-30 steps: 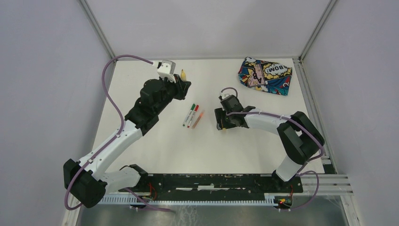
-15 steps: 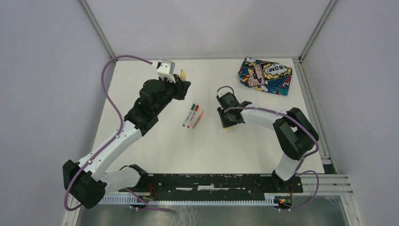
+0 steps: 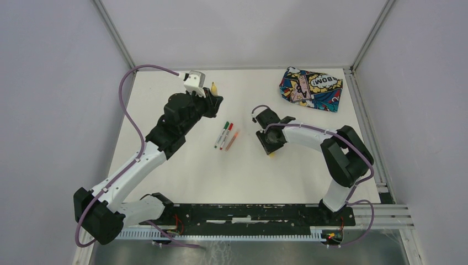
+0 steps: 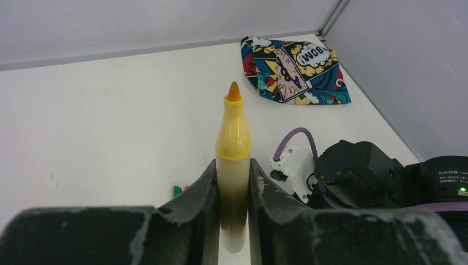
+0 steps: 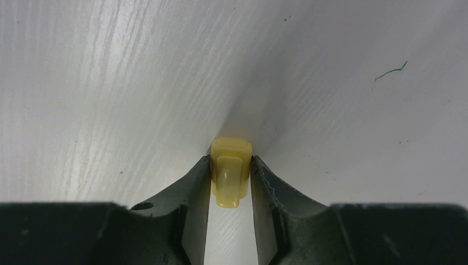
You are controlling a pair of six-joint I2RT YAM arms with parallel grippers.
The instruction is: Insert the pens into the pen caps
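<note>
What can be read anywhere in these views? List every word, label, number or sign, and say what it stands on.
"BOM!": in a white speech bubble on the comic-print fabric pouch.
Other large letters on that pouch: distorted by folds, not surely readable.
Small white print on the right arm's black housing: too small to read.
Print on the two whitish-barrelled marker pens: too small to read.

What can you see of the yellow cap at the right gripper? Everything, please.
The small stubby yellow plastic cap is opaque, slightly glossy pale yellow, with a rounded body and a raised flat clip tab on the side facing the wrist camera. It sits between the right gripper's two black fingers, which press on both of its sides. The white table lies close behind it, shadowed; whether they touch cannot be told. Its open end is not visible. From above, only a yellow sliver shows under the gripper.
</note>
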